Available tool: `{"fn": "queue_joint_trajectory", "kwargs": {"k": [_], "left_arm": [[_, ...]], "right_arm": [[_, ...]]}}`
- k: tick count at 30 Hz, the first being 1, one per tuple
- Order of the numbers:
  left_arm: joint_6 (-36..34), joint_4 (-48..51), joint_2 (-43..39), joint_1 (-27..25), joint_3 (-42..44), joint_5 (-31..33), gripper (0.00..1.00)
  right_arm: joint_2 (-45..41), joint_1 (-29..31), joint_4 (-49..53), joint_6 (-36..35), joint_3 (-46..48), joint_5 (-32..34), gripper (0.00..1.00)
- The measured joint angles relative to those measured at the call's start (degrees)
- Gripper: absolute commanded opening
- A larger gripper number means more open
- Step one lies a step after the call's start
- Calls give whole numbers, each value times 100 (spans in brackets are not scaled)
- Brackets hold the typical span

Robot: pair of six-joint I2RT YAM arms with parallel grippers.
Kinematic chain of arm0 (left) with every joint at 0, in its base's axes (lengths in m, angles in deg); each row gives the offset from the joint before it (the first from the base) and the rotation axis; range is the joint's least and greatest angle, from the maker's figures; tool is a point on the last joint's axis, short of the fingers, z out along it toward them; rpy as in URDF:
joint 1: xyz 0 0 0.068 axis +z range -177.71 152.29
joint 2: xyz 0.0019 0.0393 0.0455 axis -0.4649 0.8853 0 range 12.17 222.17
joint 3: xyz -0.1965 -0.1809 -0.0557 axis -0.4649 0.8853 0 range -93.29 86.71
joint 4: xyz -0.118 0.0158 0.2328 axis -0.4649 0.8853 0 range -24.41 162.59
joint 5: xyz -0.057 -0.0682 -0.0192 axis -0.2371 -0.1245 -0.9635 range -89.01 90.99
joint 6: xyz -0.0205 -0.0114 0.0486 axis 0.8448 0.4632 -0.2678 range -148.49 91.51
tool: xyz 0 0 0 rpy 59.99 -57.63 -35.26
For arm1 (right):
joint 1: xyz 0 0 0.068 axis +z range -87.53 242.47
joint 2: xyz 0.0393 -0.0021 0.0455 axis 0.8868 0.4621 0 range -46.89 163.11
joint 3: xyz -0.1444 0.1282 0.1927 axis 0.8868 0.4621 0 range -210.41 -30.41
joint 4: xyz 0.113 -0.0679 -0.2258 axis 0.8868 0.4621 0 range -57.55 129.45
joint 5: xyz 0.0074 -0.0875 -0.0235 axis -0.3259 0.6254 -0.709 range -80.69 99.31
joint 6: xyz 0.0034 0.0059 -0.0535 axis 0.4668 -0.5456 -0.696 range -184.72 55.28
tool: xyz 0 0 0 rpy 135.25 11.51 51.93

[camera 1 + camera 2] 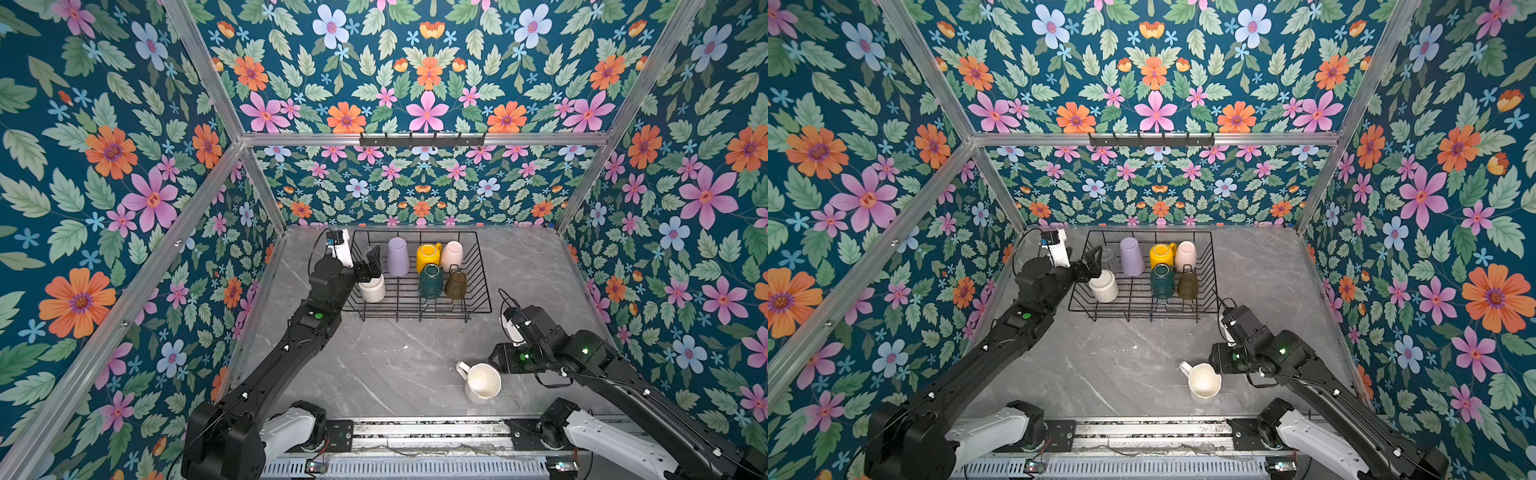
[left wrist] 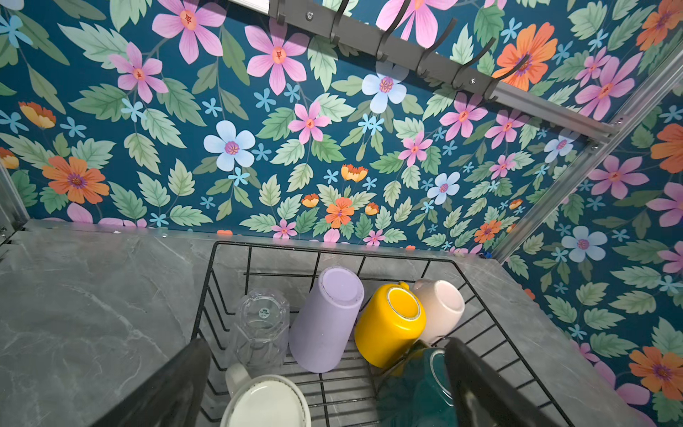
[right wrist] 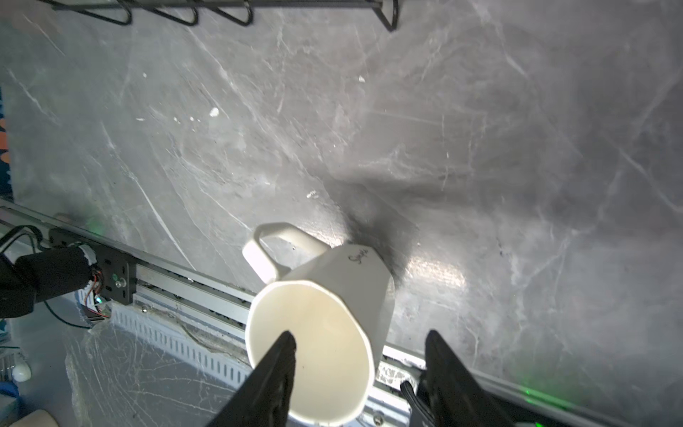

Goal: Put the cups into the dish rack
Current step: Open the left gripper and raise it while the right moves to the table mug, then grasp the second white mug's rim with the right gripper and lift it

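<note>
A white mug [image 1: 482, 383] with a handle stands on the grey table near the front right. My right gripper [image 3: 358, 334] is open at its rim, with both fingers still outside the mouth, clear of the wall. The black wire dish rack [image 1: 415, 232] at the back holds a lilac tumbler [image 1: 398, 256], yellow mug [image 1: 428, 257], cream cup [image 1: 452, 255], dark green mug [image 1: 430, 281], olive-amber glass [image 1: 456, 284] and clear glass [image 2: 260, 325]. Another white mug [image 2: 266, 403] sits upside down in its front left corner. My left gripper [image 1: 372, 266] hangs open well above it.
A bar of hooks [image 1: 422, 140] runs along the back frame above the rack. Floral walls close in the table on three sides. A metal rail [image 1: 415, 430] with both arm bases runs along the front edge, close in front of the white mug on the table.
</note>
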Motion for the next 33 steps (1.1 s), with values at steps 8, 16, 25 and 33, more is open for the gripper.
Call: {"fn": "queue_joint_trajectory", "kwargs": {"k": [8,16,25,33], "left_arm": [[-15,-83,-293,0,94,-26,99],[-26,-85,-535,0,223,-22,99],[-136,-63,-586,0,197,-22,99],[-173,-46,-688,0,247,74,99]], "right_arm": [[286,514,212,363,61,129,49],[433,629,-52,800,402,179,36],[686,640,-501,925,627,297,23],[997,643,-662,841,680,380,7]]}}
